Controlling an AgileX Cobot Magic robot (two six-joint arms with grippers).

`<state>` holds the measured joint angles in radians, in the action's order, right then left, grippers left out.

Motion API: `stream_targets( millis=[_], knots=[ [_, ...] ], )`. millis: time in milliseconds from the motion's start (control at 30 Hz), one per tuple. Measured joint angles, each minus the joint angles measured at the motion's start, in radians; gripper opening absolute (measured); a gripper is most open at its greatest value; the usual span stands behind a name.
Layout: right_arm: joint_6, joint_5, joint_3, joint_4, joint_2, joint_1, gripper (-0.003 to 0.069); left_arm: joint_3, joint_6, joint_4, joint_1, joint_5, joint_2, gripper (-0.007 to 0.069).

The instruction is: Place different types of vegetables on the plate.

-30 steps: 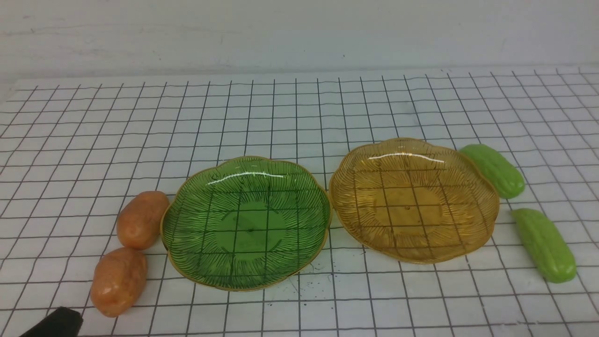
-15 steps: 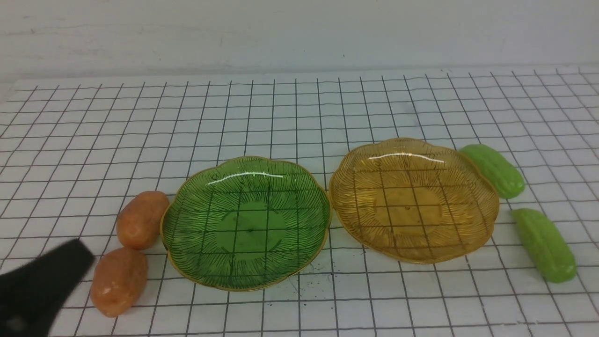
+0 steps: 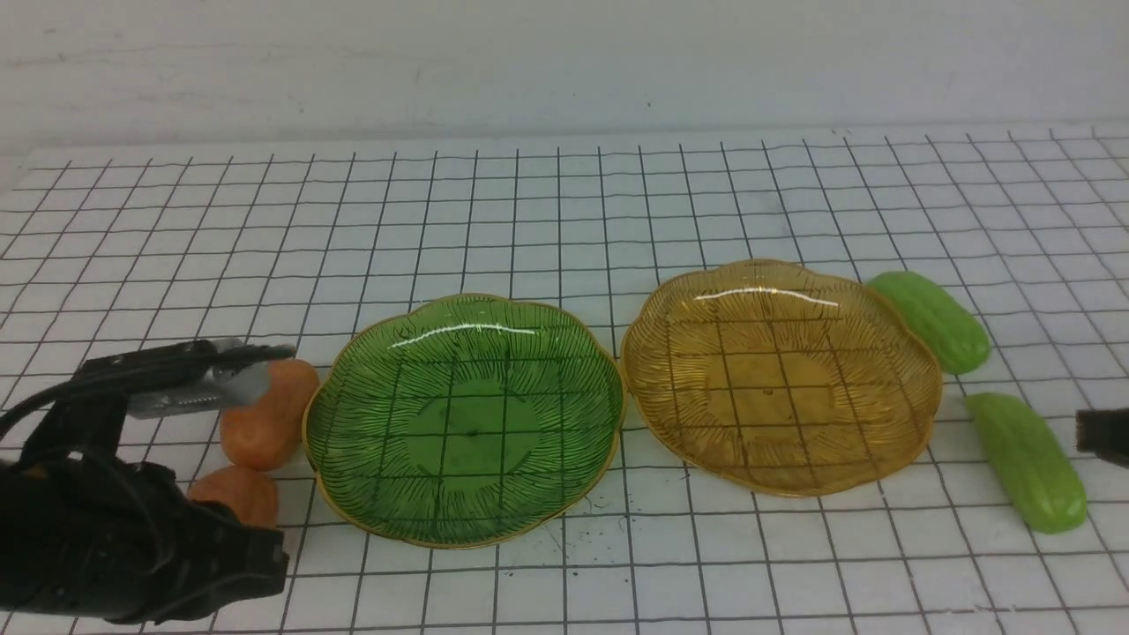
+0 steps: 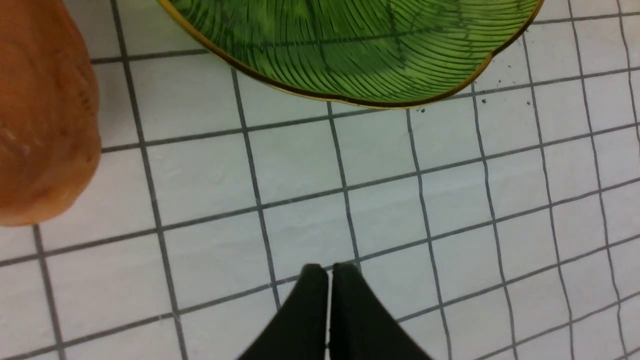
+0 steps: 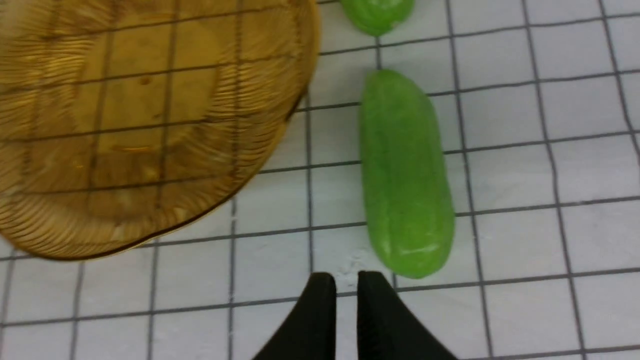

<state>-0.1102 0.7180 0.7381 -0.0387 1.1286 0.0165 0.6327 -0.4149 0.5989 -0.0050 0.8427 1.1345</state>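
Two orange-brown potatoes lie left of the green plate: the far one and the near one, which my left arm partly covers. Two light green cucumbers lie right of the amber plate: the far one and the near one. Both plates are empty. My left gripper is shut and empty above the mat, with a potato off to its side. My right gripper is shut and empty, just short of the near cucumber's end.
Everything lies on a white mat with a black grid. A pale wall runs along the back. Only the tip of my right gripper shows at the right edge of the front view.
My left arm has come in from the lower left corner and now covers part of the near potato. My right gripper's tip has entered at the right edge. The vegetables and plates have not moved.
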Motion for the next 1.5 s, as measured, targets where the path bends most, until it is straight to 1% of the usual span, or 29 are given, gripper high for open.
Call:
stream_targets(
  millis=[67, 133, 167, 200, 233, 300, 333, 367, 433, 500, 600, 733, 1000, 1067, 1100, 1133, 1167, 1200, 1400, 1433, 1467, 1500],
  knots=[
    [-0.036, 0.011, 0.024, 0.039, 0.04, 0.0, 0.0077, 0.001, 0.0, 0.007, 0.0, 0.001, 0.013, -0.0008],
    [-0.074, 0.026, 0.061, 0.096, 0.107, 0.0, 0.0115, 0.001, 0.0, 0.011, 0.0, 0.001, 0.022, -0.0008],
    [-0.095, 0.036, 0.092, 0.135, 0.171, 0.0, 0.0167, 0.001, -0.005, 0.013, 0.0, 0.0, 0.024, -0.0008],
    [-0.097, 0.039, 0.105, 0.146, 0.198, 0.0, 0.0195, 0.001, -0.008, 0.013, 0.0, -0.001, 0.024, -0.0008],
    [-0.101, 0.044, 0.115, 0.154, 0.224, 0.0, 0.0225, 0.001, -0.008, 0.015, 0.0, -0.004, 0.024, -0.0008],
    [-0.109, 0.054, 0.133, 0.166, 0.291, 0.0, 0.0313, 0.001, -0.011, 0.016, 0.0, -0.014, 0.024, -0.0007],
    [-0.11, 0.054, 0.133, 0.166, 0.296, 0.0, 0.0321, 0.001, -0.012, 0.016, 0.0, -0.016, 0.024, -0.0007],
    [-0.111, 0.055, 0.134, 0.168, 0.34, 0.0, 0.0383, 0.001, -0.013, 0.016, 0.0, -0.024, 0.024, -0.0007],
    [-0.115, 0.052, 0.135, 0.177, 0.389, 0.0, 0.0451, 0.001, -0.014, 0.016, 0.0, -0.036, 0.024, -0.0007],
    [-0.119, 0.035, 0.135, 0.192, 0.426, 0.0, 0.0498, 0.001, -0.014, 0.016, 0.0, -0.039, 0.024, -0.0007],
    [-0.124, -0.004, 0.138, 0.218, 0.475, 0.0, 0.0538, 0.001, -0.015, 0.016, 0.0, -0.039, 0.024, -0.0007],
    [-0.145, -0.035, 0.141, 0.239, 0.531, 0.0, 0.0548, 0.001, -0.015, 0.016, 0.0, -0.039, 0.024, -0.0007],
    [-0.166, -0.057, 0.145, 0.243, 0.612, 0.0, 0.0539, 0.001, -0.015, 0.016, 0.0, -0.039, 0.024, -0.0007],
    [-0.166, -0.058, 0.145, 0.243, 0.612, 0.0, 0.0523, 0.001, -0.015, 0.016, 0.0, -0.039, 0.024, -0.0007],
    [-0.166, -0.058, 0.147, 0.248, 0.612, 0.0, 0.0458, 0.001, -0.015, 0.016, 0.0, -0.039, 0.024, -0.0007],
    [-0.166, -0.058, 0.147, 0.249, 0.612, 0.0, 0.0449, 0.001, -0.015, 0.016, 0.0, -0.039, 0.024, -0.0007],
    [-0.166, -0.05, 0.149, 0.256, 0.612, 0.0, 0.0419, 0.001, -0.015, 0.016, 0.0, -0.039, 0.024, -0.0007],
    [-0.166, -0.03, 0.156, 0.27, 0.608, 0.0, 0.0396, 0.001, -0.015, 0.016, 0.0, -0.039, 0.024, -0.0007],
    [-0.166, 0.147, 0.233, 0.286, 0.512, 0.0, 0.0396, 0.001, -0.015, 0.016, 0.0, -0.038, 0.024, -0.0007],
    [-0.164, 0.186, 0.261, 0.27, 0.478, 0.0, 0.0396, 0.001, -0.015, 0.016, 0.0, -0.038, 0.024, -0.0007],
    [-0.164, 0.186, 0.261, 0.27, 0.478, 0.0, 0.0396, 0.001, -0.015, 0.016, 0.0, -0.038, 0.024, -0.0007],
    [-0.144, 0.217, 0.306, 0.207, 0.431, 0.0, 0.0396, 0.001, -0.015, 0.016, 0.0, -0.038, 0.024, -0.0007]
  ],
)
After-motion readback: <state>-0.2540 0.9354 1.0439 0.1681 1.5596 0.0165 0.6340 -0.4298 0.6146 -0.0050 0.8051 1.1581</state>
